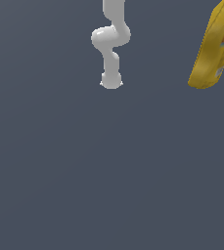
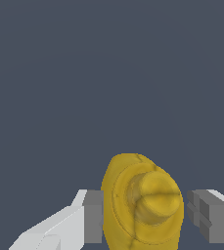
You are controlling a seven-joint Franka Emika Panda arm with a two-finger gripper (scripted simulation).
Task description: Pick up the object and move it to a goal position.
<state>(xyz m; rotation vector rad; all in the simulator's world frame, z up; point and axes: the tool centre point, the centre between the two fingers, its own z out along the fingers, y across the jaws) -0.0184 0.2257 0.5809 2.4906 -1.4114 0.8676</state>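
Wrist view: yellow bottle is sitting between the gripper fingers, nozzle cap pointing toward the camera. One grey pad is lying against the bottle's side; the other pad is standing just apart, so the gripper is looking open, not clamping. Exterior view: bottle is showing tilted at the exterior view's right edge, label partly visible, well apart from the white arm. Grey tabletop is filling the background.

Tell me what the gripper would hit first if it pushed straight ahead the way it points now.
The yellow bottle. In the wrist view its nozzle cap faces the camera and sits between the open gripper's fingers, so going on would likely bring the palm onto the cap. How much gap is left is unclear.
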